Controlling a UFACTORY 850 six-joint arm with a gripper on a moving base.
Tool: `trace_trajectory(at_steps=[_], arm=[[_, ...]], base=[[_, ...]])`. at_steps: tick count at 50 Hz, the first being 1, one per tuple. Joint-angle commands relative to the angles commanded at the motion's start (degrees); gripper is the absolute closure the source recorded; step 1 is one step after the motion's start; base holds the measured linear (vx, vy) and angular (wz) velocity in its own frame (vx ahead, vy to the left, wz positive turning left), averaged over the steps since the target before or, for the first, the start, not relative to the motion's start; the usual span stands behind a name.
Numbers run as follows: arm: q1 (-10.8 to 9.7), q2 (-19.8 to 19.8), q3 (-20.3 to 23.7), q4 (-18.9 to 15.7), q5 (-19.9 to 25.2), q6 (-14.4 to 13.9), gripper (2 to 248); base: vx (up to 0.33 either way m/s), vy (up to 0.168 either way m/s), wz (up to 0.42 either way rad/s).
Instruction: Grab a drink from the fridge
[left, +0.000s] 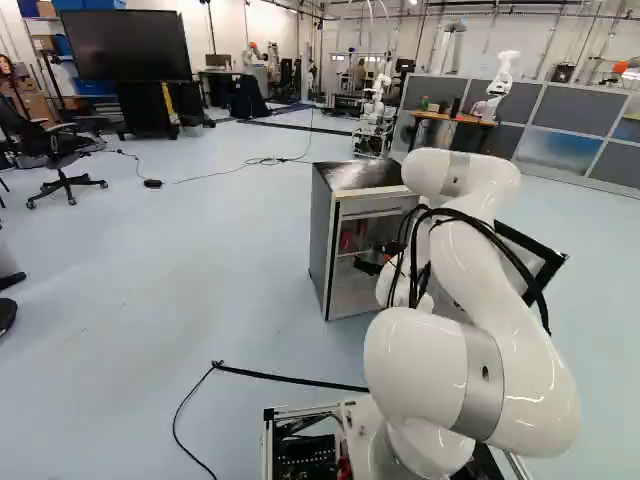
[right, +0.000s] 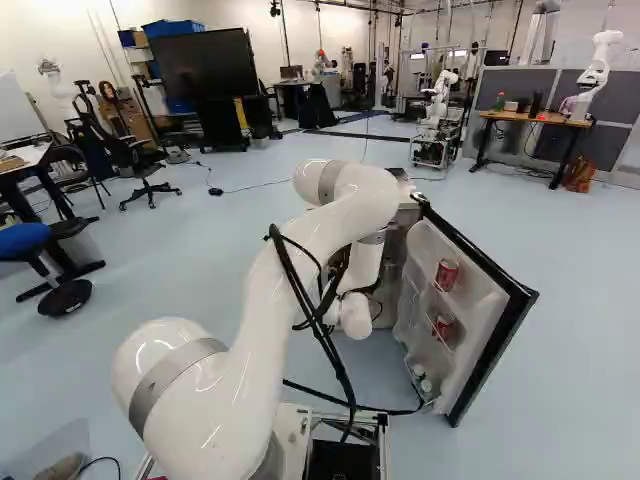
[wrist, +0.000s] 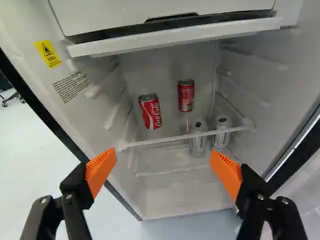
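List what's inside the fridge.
Two red cans stand on the shelf; two silver cans show partly behind its front edge. The open door holds two more red cans. The upper panel covers whatever is behind it.

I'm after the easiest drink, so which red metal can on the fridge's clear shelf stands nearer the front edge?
The red can on the side with the yellow warning label; the other red can stands deeper in.
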Motion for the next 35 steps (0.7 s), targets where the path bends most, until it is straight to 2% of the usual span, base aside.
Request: trace_trajectory(at_steps=[35], arm=[[1.4, -5.3, -11.2, 0.0, 0.0, 0.0, 3]], base=[[0.000, 0.000, 0.000]])
